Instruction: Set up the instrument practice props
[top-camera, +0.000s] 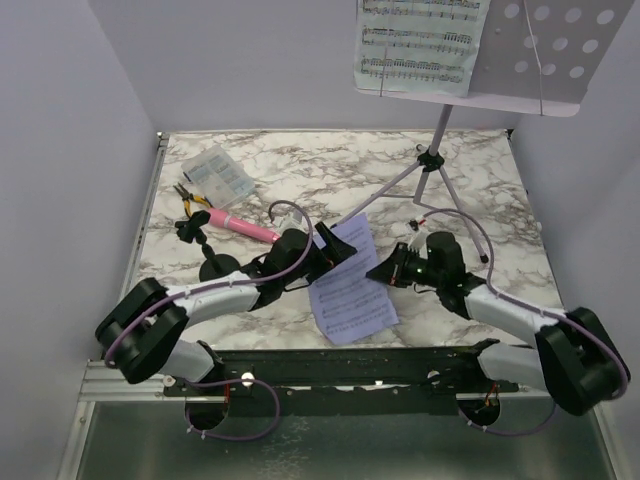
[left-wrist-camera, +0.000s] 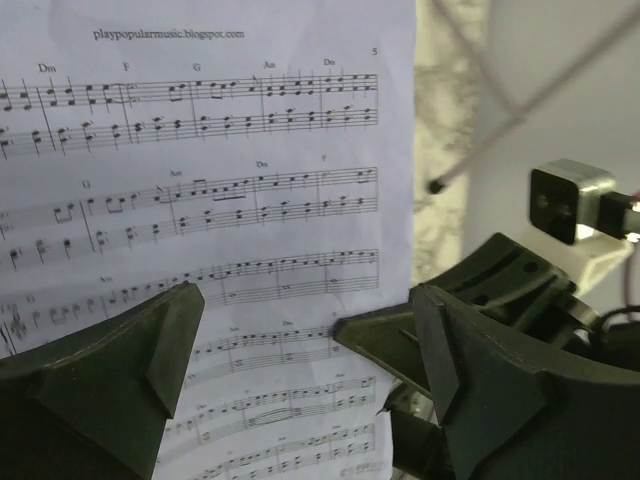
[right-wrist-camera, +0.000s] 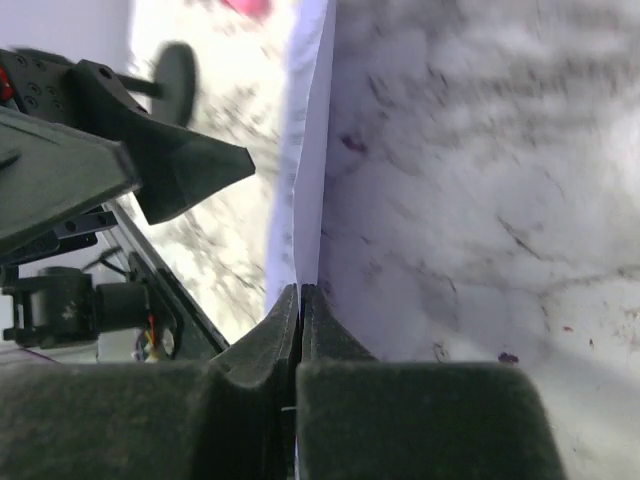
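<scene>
Right gripper (top-camera: 380, 272) is clamping the right edge of 1 loose sheet-music page (top-camera: 348, 292). Its fingers are pressing tight together on the paper. The page is held up above the marble table (top-camera: 300, 170) between the 2 arms. Left gripper (top-camera: 338, 250) is hovering at the page's upper left corner with its fingers spread wide apart, gripping nothing. I cannot tell whether it is touching the paper. A 2nd printed page (top-camera: 420, 45) is sitting on the lavender perforated desk (top-camera: 545, 50), which is standing on a thin silver tripod (top-camera: 430, 165) at the back right. Pink microphone (top-camera: 240, 226) is lying flat at the left, just beside the orange-handled pliers (top-camera: 192, 203). Black round-based mic stand (top-camera: 214, 266) is standing near the left arm. Clear compartment box (top-camera: 216, 175) is sitting at the back left.
</scene>
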